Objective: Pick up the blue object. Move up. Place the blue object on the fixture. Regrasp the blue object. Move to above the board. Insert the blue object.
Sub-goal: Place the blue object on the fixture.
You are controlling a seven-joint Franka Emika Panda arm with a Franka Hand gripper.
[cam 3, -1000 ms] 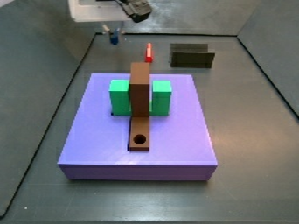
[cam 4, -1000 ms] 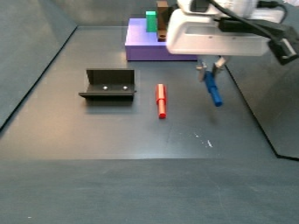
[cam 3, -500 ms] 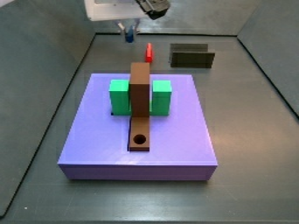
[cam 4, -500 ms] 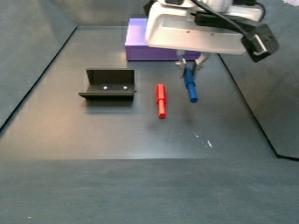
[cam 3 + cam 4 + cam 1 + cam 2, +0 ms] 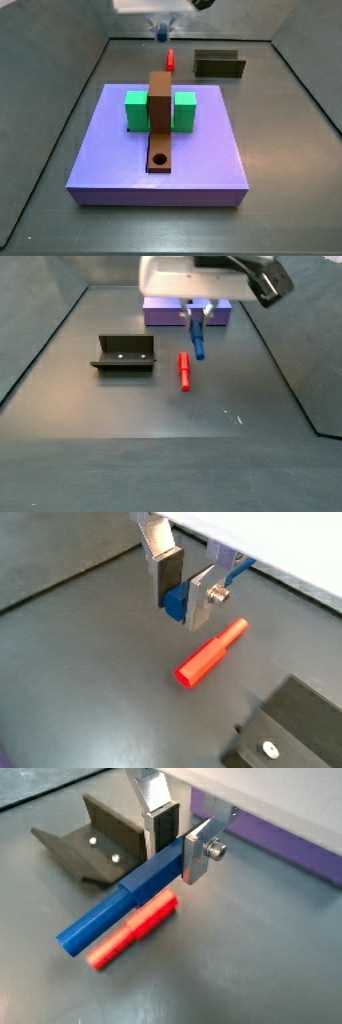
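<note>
One blue peg held aloft, fixture not yet reached

Wrist view: the gripper [image 5: 187, 590] sits in the upper middle of the frame, its silver plates closed onto the blue object [image 5: 175, 599], of which only a dark blue stub shows between the pads. Below it the red peg [image 5: 211, 652] lies flat on the grey floor [image 5: 80, 662]. A corner of the fixture [image 5: 287, 737] fills the lower right.

Wrist view: here we see the blue object [image 5: 118, 905] at full length, running from the gripper [image 5: 177, 843] down toward the lower left. It has a round shaft at the free end, smooth and matte. The red peg [image 5: 130, 933] lies just past it on the floor. The fixture [image 5: 94, 843], dark with two pale screws, stands upper left; the board [image 5: 274, 843] is a purple band at upper right.

Side view: the gripper [image 5: 166, 30] is at top centre, and the blue object [image 5: 164, 34] is barely discernible there. The board [image 5: 201, 160] fills the middle of the frame, carrying green blocks [image 5: 138, 112] and the brown bar [image 5: 160, 125].

Side view: the blue object [image 5: 198, 338] hangs tilted under the gripper [image 5: 197, 311], clear of the floor, upper centre. The fixture [image 5: 122, 353] stands well apart at left.

We judge the peg light, rigid and rather slick. It is gripped near one end, so it may pivot; a hold nearer its middle would suit insertion better.
</note>
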